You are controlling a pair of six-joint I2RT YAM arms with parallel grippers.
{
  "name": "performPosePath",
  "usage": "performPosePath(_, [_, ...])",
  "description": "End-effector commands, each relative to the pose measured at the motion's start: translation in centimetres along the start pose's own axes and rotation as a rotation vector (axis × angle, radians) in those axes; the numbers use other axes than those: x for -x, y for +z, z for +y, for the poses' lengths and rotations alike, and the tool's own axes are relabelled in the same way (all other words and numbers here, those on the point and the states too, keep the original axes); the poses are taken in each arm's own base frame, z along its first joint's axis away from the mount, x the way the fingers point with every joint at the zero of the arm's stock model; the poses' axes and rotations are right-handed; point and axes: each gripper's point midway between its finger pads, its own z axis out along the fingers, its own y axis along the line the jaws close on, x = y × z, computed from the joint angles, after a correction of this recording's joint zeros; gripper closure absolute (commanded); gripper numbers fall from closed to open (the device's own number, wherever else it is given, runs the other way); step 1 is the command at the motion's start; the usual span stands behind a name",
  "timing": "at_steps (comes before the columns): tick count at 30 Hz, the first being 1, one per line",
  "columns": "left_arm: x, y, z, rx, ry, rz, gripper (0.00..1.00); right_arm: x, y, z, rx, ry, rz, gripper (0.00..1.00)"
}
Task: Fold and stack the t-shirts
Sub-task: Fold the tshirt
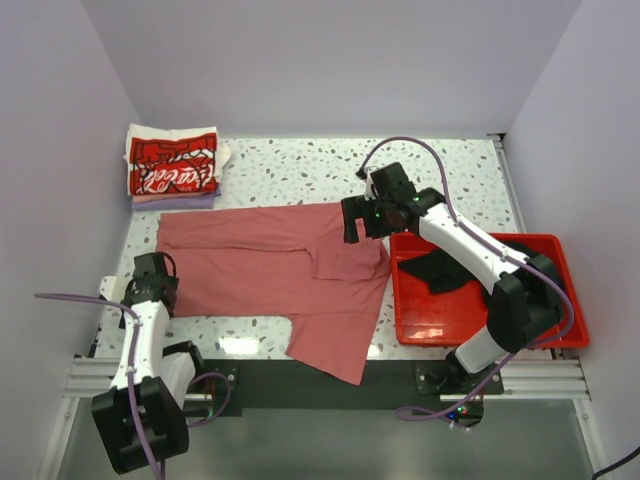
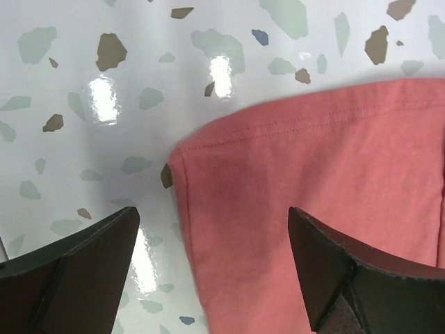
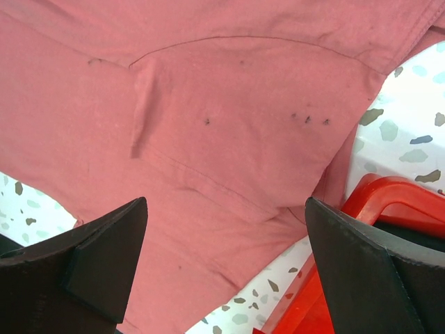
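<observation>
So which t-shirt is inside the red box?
The black t-shirt, crumpled in the red bin. The dusty-red t-shirt lies spread on the table, and the Coca-Cola t-shirt sits folded at the back left.

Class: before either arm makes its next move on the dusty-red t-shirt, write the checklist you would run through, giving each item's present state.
1. Left gripper open, over the dusty-red t-shirt's corner: ok.
2. Right gripper open above the shirt, holding nothing: ok.
3. Shirt lying flat: not ok, a flap is folded over near the red bin.
4. Shirt fully on the table: not ok, its near end overlaps the table's near edge.
5. Folded stack tidy at the far left: ok.
6. Black shirt in the bin: ok.
</observation>
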Motion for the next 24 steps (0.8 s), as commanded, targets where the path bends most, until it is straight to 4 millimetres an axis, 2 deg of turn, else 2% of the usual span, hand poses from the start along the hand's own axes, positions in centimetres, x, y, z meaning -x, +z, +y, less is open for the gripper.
performPosePath(1, [1.2,1.0,0.4,0.031,-0.043,-0.065,0.07,1.3,-1.3,0.0,-0.003,-0.020,-0.053,0.01])
performPosePath(6, [1.8,2.1,1.6,0.083,-0.053,-0.100,0.12,0.9,-1.1,-0.2,-0.012,-0.023,-0.038,0.01])
performPosePath(8, [2.2,2.2,1.2,0.074,-0.047,-0.110,0.20,0.7,-1.0,-0.4,-0.016,-0.025,-0.033,0.01])
performPosePath(11, [2.2,2.6,0.5,0.034,-0.024,-0.114,0.26,0.4,-0.8,-0.6,-0.024,-0.027,-0.021,0.01])
performPosePath(15, [2.4,3.1,-0.1,0.014,0.014,-0.120,0.27,-0.3,-0.6,-0.8,-0.031,-0.033,0.000,0.01])
performPosePath(18, [2.3,3.5,-0.7,-0.001,0.025,-0.111,0.32,-0.7,-0.3,-1.0,-0.039,-0.030,0.012,0.01])
performPosePath(21, [2.0,3.8,-1.0,-0.006,0.030,-0.095,0.48,-1.0,0.0,-1.0,-0.033,-0.029,0.026,0.01])
performPosePath(22, [2.0,3.8,-1.2,-0.014,0.030,-0.093,0.58,-1.1,0.1,-1.0,-0.032,-0.027,0.029,0.01])
performPosePath(24, [1.8,3.8,-1.3,-0.026,0.041,-0.086,0.67,-1.3,0.2,-0.8,-0.016,-0.036,0.035,0.01])
